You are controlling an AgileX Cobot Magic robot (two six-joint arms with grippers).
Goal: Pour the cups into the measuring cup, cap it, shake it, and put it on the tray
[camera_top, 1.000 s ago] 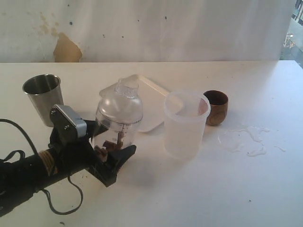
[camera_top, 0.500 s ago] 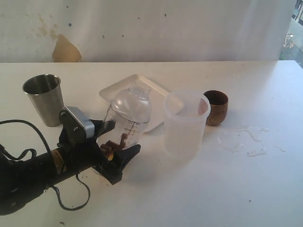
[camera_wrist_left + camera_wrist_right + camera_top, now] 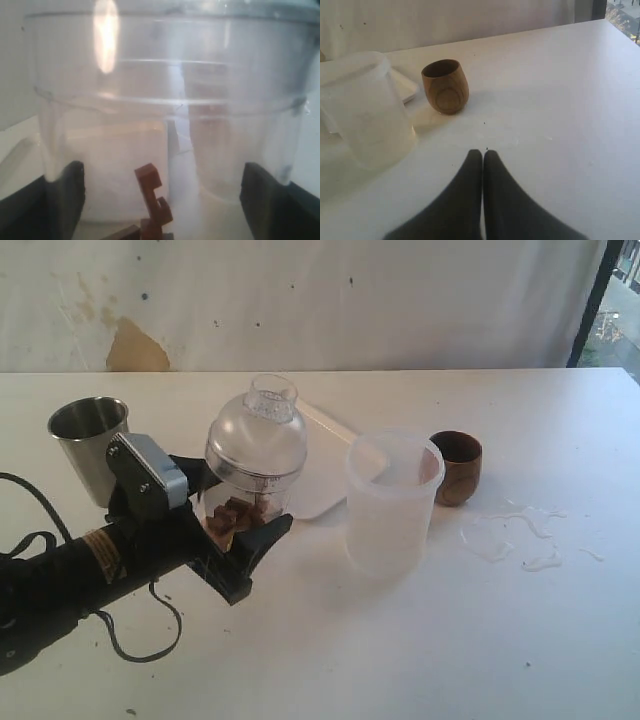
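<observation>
The clear measuring cup [image 3: 250,490], closed by its dome-shaped cap [image 3: 257,438], hangs upright just above the table with brown pieces [image 3: 235,514] in its bottom. My left gripper [image 3: 235,515] is shut on its lower wall. In the left wrist view the cup [image 3: 165,100] fills the frame between the two black fingers [image 3: 65,195], and a brown piece [image 3: 152,200] shows inside. The steel tumbler [image 3: 92,445] stands at the far left. The wooden cup [image 3: 457,467] [image 3: 445,86] stands to the right. The white tray [image 3: 325,465] lies behind the measuring cup. My right gripper [image 3: 483,152] is shut and holds nothing.
A frosted plastic tub [image 3: 392,500] [image 3: 362,107] stands between the measuring cup and the wooden cup, partly in front of the tray. A wet spill [image 3: 520,535] lies on the white table to the right of the wooden cup.
Half a second ago the capped measuring cup leaned to the right in my left gripper; it has now swung back upright and a little higher. The right gripper has not moved.
</observation>
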